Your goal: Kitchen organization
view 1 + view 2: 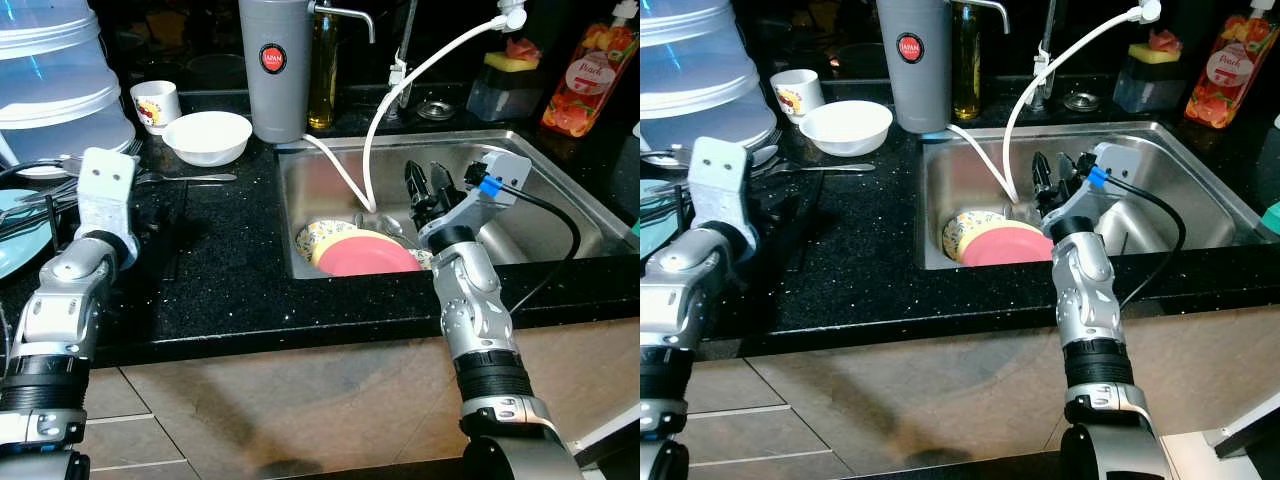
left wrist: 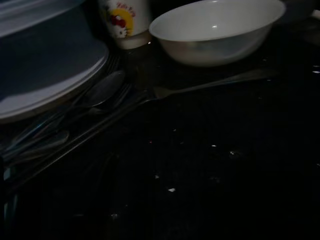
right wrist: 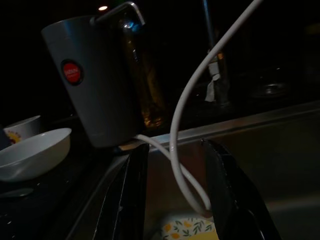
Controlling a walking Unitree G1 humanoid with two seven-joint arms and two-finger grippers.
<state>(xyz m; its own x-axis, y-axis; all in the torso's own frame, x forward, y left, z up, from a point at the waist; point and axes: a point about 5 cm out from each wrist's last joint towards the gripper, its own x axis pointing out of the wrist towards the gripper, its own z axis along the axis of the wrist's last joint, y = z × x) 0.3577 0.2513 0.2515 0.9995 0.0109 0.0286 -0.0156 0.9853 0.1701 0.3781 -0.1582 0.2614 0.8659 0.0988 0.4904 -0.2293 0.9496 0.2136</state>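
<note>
Head views: the right gripper (image 1: 428, 187) hangs over the steel sink (image 1: 560, 190), fingers apart and empty, above a pink plate (image 1: 365, 255) that hides most of a floral plate (image 1: 318, 236). The grey canister (image 1: 274, 60) badge reads "JAPAN".

Left wrist view: white bowl (image 2: 217, 30), cartoon mug (image 2: 124, 20) cut off, spoons (image 2: 97, 92) dim; left gripper state cannot be told.

Right wrist view: white hose (image 3: 192, 110) runs between the spread fingers (image 3: 131, 195).

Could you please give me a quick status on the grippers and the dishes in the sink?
Right gripper open, empty, over the sink. Left gripper over the counter. Pink plate lies on floral plate. White hose hangs beside right fingers.
</note>
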